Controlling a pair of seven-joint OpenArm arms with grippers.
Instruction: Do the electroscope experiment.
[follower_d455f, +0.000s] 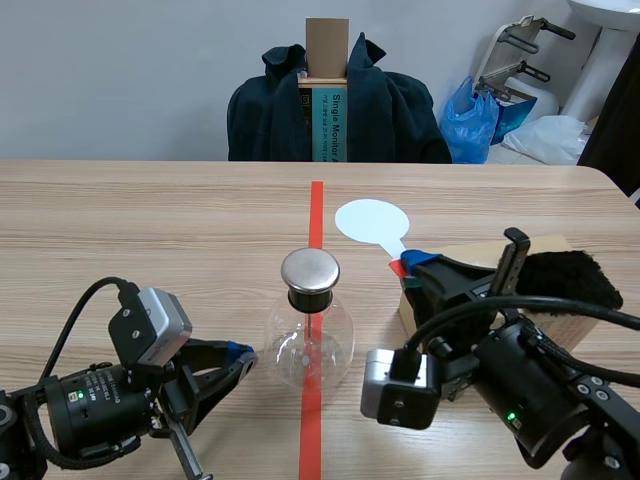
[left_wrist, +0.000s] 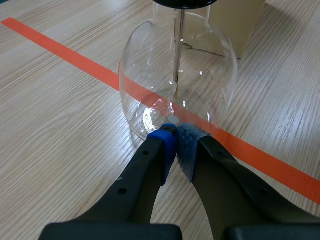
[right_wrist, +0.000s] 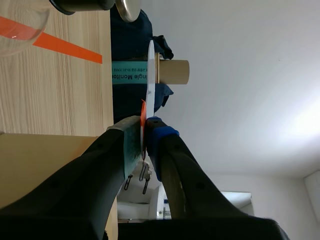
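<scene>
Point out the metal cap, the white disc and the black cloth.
metal cap (follower_d455f: 310, 269): scene view, its top face.
white disc (follower_d455f: 370, 220): scene view, disc centre.
black cloth (follower_d455f: 568, 280): scene view, its middle.

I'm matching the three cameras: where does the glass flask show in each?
Scene view: glass flask at the centre, on the orange tape line.
Left wrist view: flask just ahead of the shut left gripper.
Right wrist view: flask partly shown, far ahead of the right gripper.
Shared landmark: the orange tape line under it.

The flask (follower_d455f: 310, 345) was set on the tape line (follower_d455f: 317, 215), left gripper (left_wrist: 175, 137) at its base; rightward, the paddle (follower_d455f: 370, 220) was held beside a box (follower_d455f: 548, 245).
</scene>
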